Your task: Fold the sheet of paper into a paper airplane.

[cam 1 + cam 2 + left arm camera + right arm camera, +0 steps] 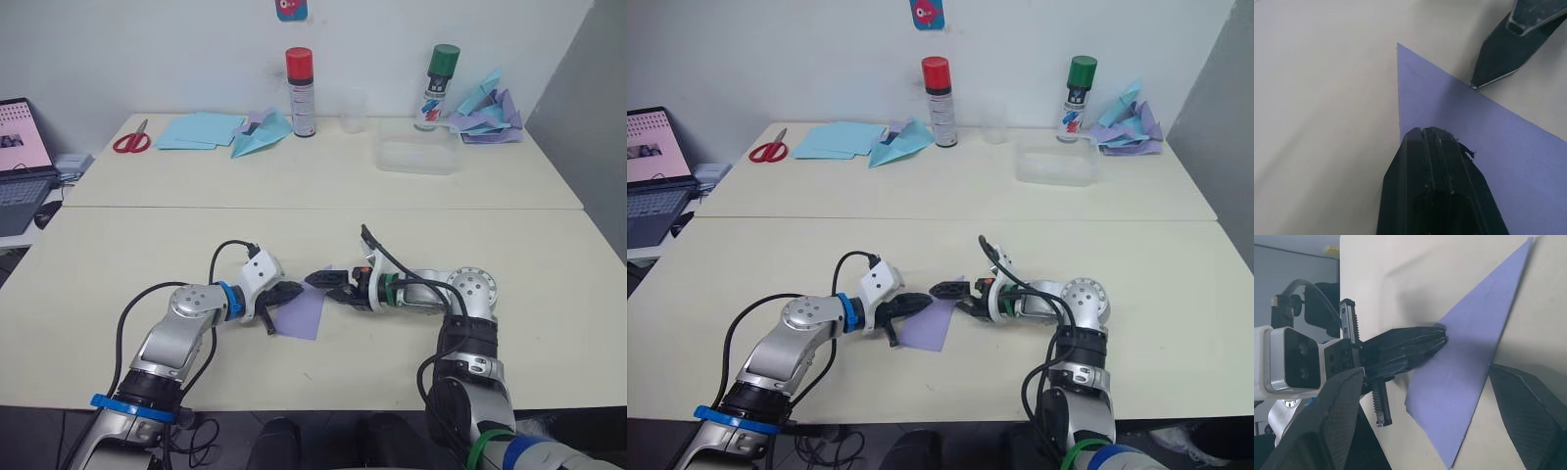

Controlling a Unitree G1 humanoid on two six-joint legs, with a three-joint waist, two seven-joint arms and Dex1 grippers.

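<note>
While the left gripper is pressing its closed fingers flat on the near-left part of the paper, the right gripper is standing with its jaws spread apart, one fingertip touching the sheet's far edge and the other off the paper, raised above the table. The paper is lying flat in front of the robot, between the two grippers; it is not yet an airplane.

The step appears to be making or sharpening a fold. To do it well, the left fingers should be holding the sheet down firmly so it is not sliding, while the right fingertip is catching only the free edge, lifting it and carrying it over to meet the crease line squarely. Pushing too hard sideways risks dragging the whole sheet or crumpling it.

Further back stand the spray cans, scissors and blue sheets, well apart.
</note>
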